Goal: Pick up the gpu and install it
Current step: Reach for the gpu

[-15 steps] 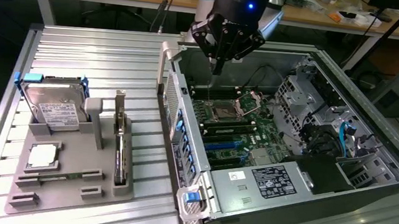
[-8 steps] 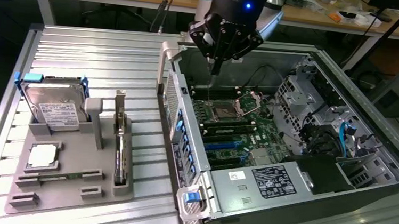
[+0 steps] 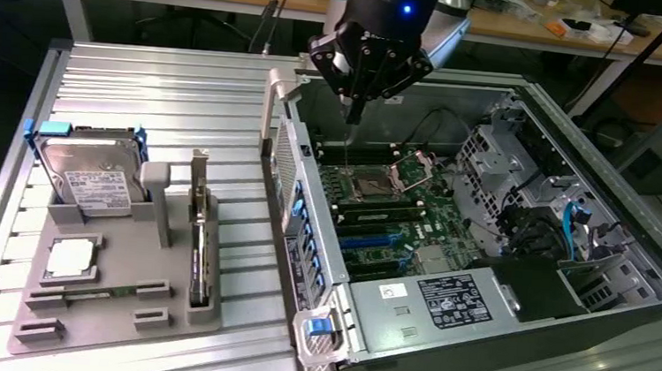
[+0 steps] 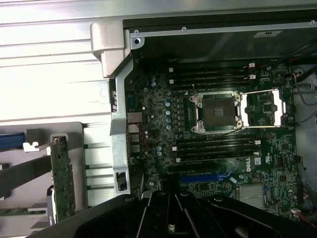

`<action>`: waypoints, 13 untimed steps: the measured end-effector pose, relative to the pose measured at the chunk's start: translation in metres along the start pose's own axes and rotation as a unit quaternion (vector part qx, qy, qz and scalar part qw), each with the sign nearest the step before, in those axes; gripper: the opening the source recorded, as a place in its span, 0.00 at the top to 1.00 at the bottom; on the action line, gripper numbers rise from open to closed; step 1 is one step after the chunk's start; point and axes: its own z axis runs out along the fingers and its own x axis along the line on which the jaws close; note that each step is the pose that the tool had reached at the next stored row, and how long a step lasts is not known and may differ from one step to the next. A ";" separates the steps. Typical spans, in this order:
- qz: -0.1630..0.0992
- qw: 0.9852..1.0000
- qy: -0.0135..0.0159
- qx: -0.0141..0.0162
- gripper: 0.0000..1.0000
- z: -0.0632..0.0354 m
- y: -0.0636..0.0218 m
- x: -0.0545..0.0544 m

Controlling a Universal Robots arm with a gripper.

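The pincer is hovering above the open computer case, over the motherboard, with its jaws pressed together and carrying nothing. The gpu is standing on edge in the grey holder on the counter, at about eight o'clock from the pincer in the exterior view and beside the hard drive. A clean pickup is calling for parted jaws squared across the card's thin upper edge, clear of the holder's walls.
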 end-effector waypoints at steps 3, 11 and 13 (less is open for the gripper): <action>0.000 1.000 0.000 0.000 0.89 0.0000 -0.0001 0.002; 0.000 1.000 0.000 0.000 0.89 0.0000 -0.0008 0.010; 0.000 1.000 0.000 0.000 0.89 0.0000 -0.0012 0.012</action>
